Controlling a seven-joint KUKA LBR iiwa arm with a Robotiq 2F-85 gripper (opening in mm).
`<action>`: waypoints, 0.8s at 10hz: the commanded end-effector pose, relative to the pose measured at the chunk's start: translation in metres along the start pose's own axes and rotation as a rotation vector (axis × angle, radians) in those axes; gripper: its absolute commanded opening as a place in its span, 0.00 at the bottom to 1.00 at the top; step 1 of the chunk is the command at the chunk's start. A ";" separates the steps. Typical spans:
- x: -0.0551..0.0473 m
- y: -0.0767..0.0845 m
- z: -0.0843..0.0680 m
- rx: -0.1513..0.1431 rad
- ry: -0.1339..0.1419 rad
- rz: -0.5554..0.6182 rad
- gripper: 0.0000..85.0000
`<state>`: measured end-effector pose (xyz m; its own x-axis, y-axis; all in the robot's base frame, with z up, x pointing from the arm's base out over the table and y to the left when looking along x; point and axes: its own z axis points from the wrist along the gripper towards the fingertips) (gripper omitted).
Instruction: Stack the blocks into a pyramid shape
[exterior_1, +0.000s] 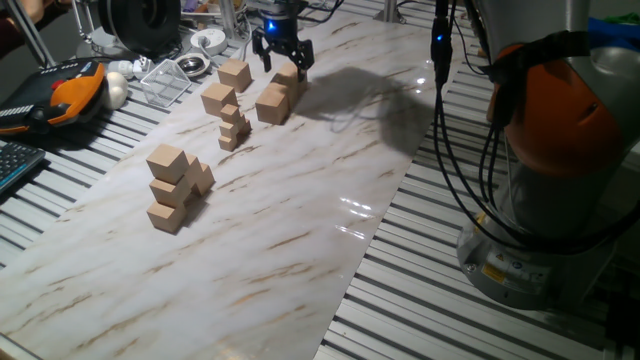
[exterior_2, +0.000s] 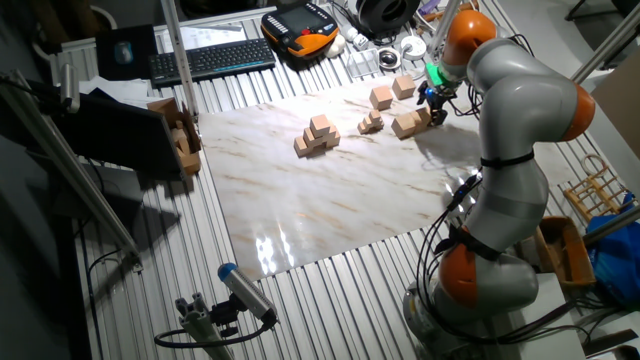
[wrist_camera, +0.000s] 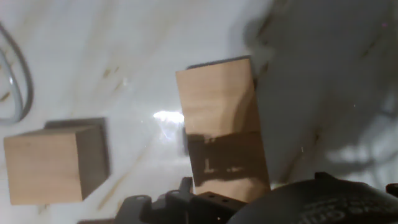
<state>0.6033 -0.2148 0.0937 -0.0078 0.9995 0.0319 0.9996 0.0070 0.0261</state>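
Note:
My gripper (exterior_1: 286, 60) hovers at the far end of the marble board, fingers spread open just above a tan block (exterior_1: 288, 78) that touches a second block (exterior_1: 272, 106). In the hand view these two blocks (wrist_camera: 217, 106) lie end to end below me, with another block (wrist_camera: 53, 163) apart to the left. Two more loose blocks (exterior_1: 234, 73) (exterior_1: 217, 98) sit left of the pair. A stepped pile of tan cubes, the pyramid shape (exterior_1: 172, 188), stands nearer the front left. From the other fixed view the gripper (exterior_2: 437, 102) sits beside the block pair (exterior_2: 406, 124), and the pyramid (exterior_2: 317, 136) is mid-board.
A small heap of much smaller tan cubes (exterior_1: 234, 127) lies between the loose blocks and the pyramid. A clear plastic box (exterior_1: 167, 80), an orange pendant (exterior_1: 72, 90) and a keyboard (exterior_1: 15, 165) lie off the board's left edge. The robot base (exterior_1: 560, 150) and cables fill the right.

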 end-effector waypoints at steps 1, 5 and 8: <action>0.000 0.000 0.000 -0.004 -0.001 -0.007 1.00; 0.000 0.003 0.005 -0.024 -0.001 0.013 0.80; 0.000 0.006 0.007 -0.022 -0.006 -0.024 1.00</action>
<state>0.6091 -0.2142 0.0866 -0.0320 0.9992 0.0247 0.9984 0.0308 0.0480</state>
